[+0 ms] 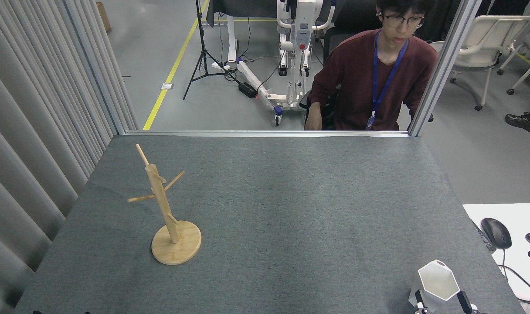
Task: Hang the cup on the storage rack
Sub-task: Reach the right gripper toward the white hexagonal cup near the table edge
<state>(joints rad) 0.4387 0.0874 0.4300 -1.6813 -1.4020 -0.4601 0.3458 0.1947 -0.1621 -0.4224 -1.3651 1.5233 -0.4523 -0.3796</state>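
My right gripper [440,303] is just poking in at the bottom edge of the view, near the desk's near right corner. Two dark fingers [462,301] stand apart, one on each side of the cup [438,284], spread about as wide as the cup's lower body. Left finger sits right against the cup's lower left side; right finger is at its lower right edge. Whether they are actually pressing on the cup or only flanking it, I cannot tell: the contact is cut off by the frame edge.

The cup is white and faceted, its six-sided rim tipped toward me, and a small pointed tab with a hole at the far top of the rim. It sits at the near right corner of the desk [291,209], which is covered in grey felt.

The rack [162,205] stands well apart from the cup, over on the left side of the desk: a wooden post leaning slightly in my view, thin pegs angling out, round disc base flat on the felt. Every peg is bare.

My left gripper is out of sight. A person [374,74] sits behind the far edge of the desk. Off the right edge, a mouse [496,232] lies on a white surface.
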